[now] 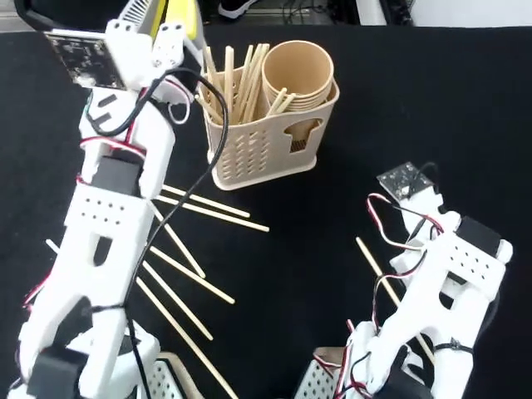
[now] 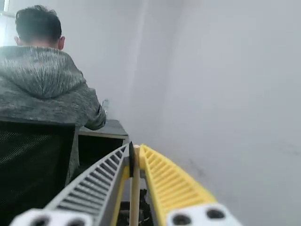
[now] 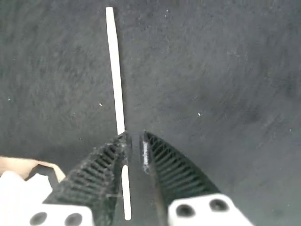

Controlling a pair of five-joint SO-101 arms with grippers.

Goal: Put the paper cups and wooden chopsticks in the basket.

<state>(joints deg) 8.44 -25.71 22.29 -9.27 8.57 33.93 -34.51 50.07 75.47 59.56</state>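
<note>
the left gripper (image 2: pixel 135 149), with one yellow and one grey ribbed finger, is closed on a thin wooden chopstick (image 2: pixel 135 200) and is raised near the cream plastic basket with holes (image 1: pixel 249 154). in the basket, a stack of tan paper cups (image 1: pixel 298 71) stands in one compartment and a bundle of wooden sticks (image 1: pixel 233 83) in the other. several loose wooden chopsticks (image 1: pixel 214 214) lie on the black table (image 1: pixel 332 216) beside the left arm. the right gripper (image 3: pixel 134 139) has its black fingers nearly together, holding nothing, just over one pale wooden chopstick (image 3: pixel 115 70) that lies flat on the table.
</note>
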